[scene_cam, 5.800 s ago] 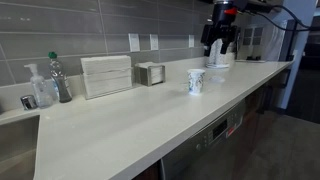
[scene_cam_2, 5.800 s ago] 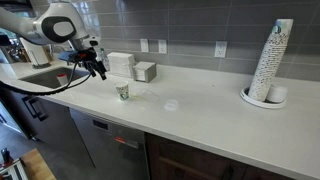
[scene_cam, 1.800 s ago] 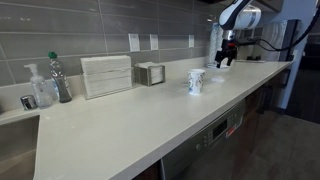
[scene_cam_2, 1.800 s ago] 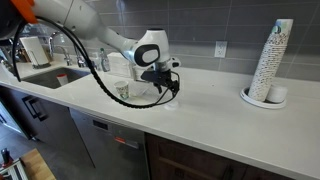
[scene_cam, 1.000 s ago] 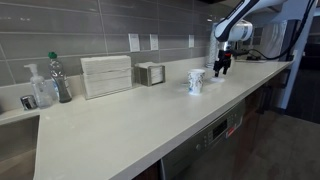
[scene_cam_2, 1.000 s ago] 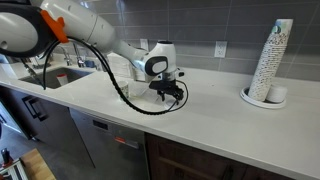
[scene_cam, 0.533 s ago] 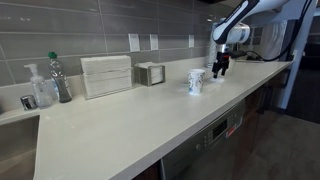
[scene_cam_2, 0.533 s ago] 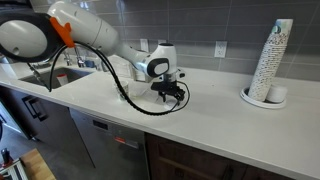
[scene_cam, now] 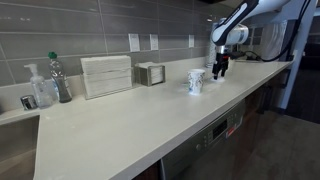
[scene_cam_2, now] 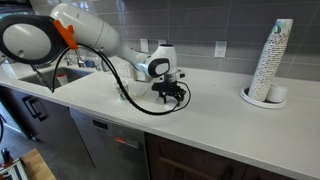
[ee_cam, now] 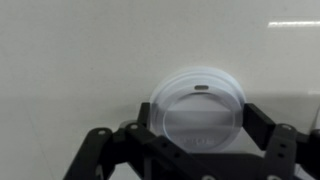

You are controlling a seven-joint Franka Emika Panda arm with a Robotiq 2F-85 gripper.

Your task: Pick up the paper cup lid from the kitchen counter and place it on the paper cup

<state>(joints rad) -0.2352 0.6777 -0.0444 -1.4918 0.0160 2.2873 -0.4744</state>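
Paper cup lid [ee_cam: 200,108], round, white and ridged, lies flat on the smooth kitchen counter [ee_cam: 70,60] between the gripper's [scene_cam_2: 174,98] spread black fingers [ee_cam: 262,122]; paper cup [scene_cam: 196,81] stands nearby.

White paper cup lid [ee_cam: 200,110] (black fingers [ee_cam: 268,128])

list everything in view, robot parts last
kitchen counter: 1, off-white, along the grey tiled wall
paper cup: 1, white patterned, upright mid-counter
paper cup lid: 1, white, flat on the counter
napkin stack: 1, white, against the wall
small holder: 1, metallic, beside the napkin stack
bottles: 2, clear pump and green-capped, by the sink
sink: 1, steel, counter end
cup stack: 1, white, upright in a round holder
wall outlets: 3, white, on the tiles
robot arm: 1, white and orange, reaching over the counter
gripper: 1, black, fingers either side of the lid
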